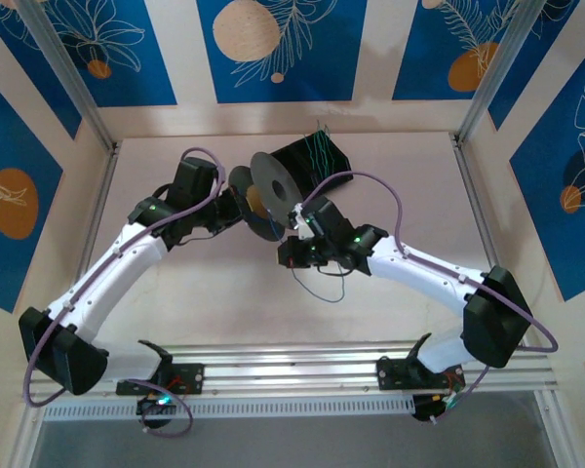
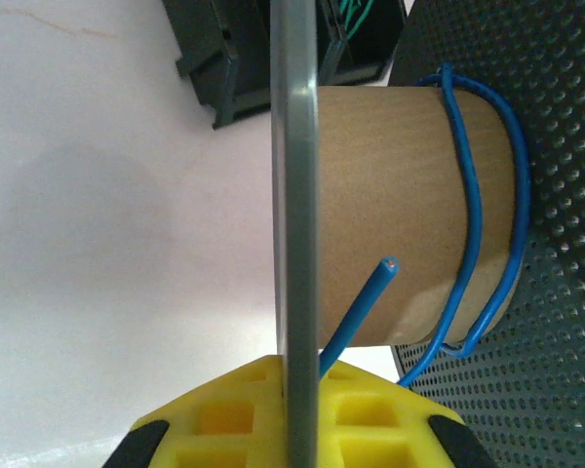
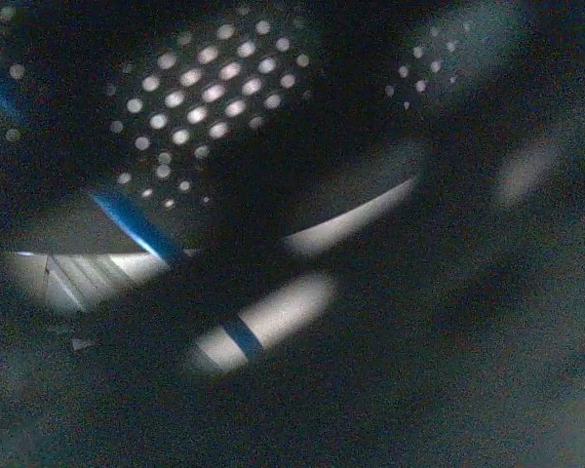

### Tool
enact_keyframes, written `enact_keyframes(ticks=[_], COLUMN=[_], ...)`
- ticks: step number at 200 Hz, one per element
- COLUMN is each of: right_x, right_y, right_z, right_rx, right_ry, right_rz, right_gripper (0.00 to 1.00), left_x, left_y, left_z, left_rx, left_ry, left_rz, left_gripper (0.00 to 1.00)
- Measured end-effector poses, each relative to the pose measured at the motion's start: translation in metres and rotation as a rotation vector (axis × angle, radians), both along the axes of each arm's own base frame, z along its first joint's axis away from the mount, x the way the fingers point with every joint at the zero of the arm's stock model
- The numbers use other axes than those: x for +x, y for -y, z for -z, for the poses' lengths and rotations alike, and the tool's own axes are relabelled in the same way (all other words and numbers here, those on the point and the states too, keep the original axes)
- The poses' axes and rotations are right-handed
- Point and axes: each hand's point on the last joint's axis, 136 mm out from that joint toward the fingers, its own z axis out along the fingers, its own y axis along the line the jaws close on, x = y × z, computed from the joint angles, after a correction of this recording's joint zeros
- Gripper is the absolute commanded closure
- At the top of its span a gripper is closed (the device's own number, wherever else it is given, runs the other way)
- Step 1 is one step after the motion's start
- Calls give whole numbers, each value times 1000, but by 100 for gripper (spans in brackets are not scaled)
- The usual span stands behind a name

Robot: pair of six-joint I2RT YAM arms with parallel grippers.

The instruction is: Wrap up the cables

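Observation:
A spool with a cardboard core (image 2: 390, 195) and two dark flanges hangs above the table. My left gripper (image 2: 297, 380) is shut, its yellow pads (image 2: 214, 414) clamping the grey edge of the near flange (image 2: 295, 195). A blue cable (image 2: 476, 214) loops twice round the core, and its cut end (image 2: 390, 265) sticks out. From above, the left gripper (image 1: 236, 205) holds the spool (image 1: 268, 185), and my right gripper (image 1: 297, 229) is at its right side. In the dim right wrist view the blue cable (image 3: 132, 224) runs into that gripper's shut jaws. Slack blue cable (image 1: 317, 285) hangs below.
A black box (image 1: 312, 156) holding green cables (image 1: 319, 146) stands just behind the spool; it also shows in the left wrist view (image 2: 224, 58). The perforated far flange (image 2: 556, 195) sits close to the right wrist camera (image 3: 205, 107). White table (image 1: 205, 302) lies in front.

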Motion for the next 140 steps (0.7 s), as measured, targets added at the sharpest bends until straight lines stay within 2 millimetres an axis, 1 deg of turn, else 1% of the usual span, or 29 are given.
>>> enact_keyframes(ticks=[18, 37, 56, 71, 110, 140], right_x=[3, 5, 5, 6, 8, 11], right_y=[10, 17, 18, 18, 25, 37], right_z=[3, -3, -9, -12, -10, -20], right_rx=[-4, 7, 26, 33, 23, 40], right_ry=[-4, 3, 11, 17, 7, 7], right_rz=[24, 39, 38, 36, 45, 67], right_gripper=[100, 100, 100, 100, 100, 100], left_x=[-6, -12, -15, -17, -20, -21], left_y=[3, 4, 6, 8, 10, 12], left_z=[0, -5, -15, -19, -17, -20], left_rx=[-28, -51, -76, -90, -97, -100], left_ry=[-13, -9, 15, 23, 18, 33], left_rz=[20, 34, 49, 61, 79, 107], left_gripper=[100, 100, 100, 100, 100, 100])
